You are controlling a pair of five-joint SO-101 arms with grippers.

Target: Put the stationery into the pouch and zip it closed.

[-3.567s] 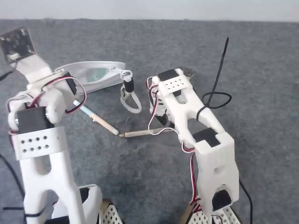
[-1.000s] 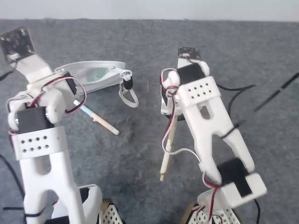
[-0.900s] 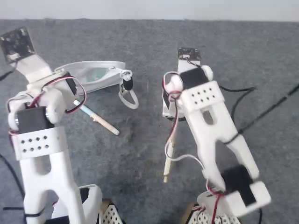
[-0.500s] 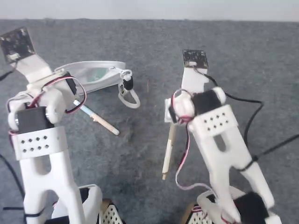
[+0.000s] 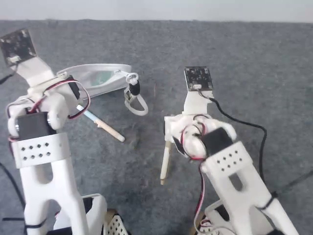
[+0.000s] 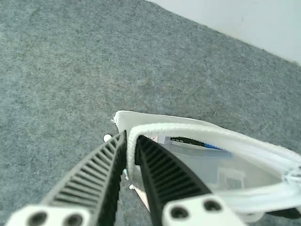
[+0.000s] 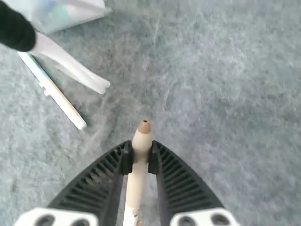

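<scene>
The translucent white pouch [image 5: 100, 79] lies at the back left with its mouth open and some contents inside; its loop strap [image 5: 136, 104] trails toward the middle. My left gripper [image 6: 130, 147] is shut on the pouch's [image 6: 207, 155] rim at its near end. A beige pencil [image 5: 166, 161] is held by my right gripper [image 7: 139, 157], which is shut on it above the mat; the pencil's tip [image 7: 143, 126] sticks out past the fingers. A white pen with a pale blue end [image 5: 101, 124] lies on the mat between the arms, also seen from the right wrist as a white pen [image 7: 51, 89].
Grey felt mat [image 5: 254, 63] covers the table, with a pale wall edge along the back. A black cable [image 5: 244, 125] runs from the right arm. The left arm's body [image 5: 39, 147] stands over the front left.
The right arm has picked up the beige pencil, turned it, and raised it above the mat, swinging the pencil slightly left. The left arm and pouch have stayed still.
</scene>
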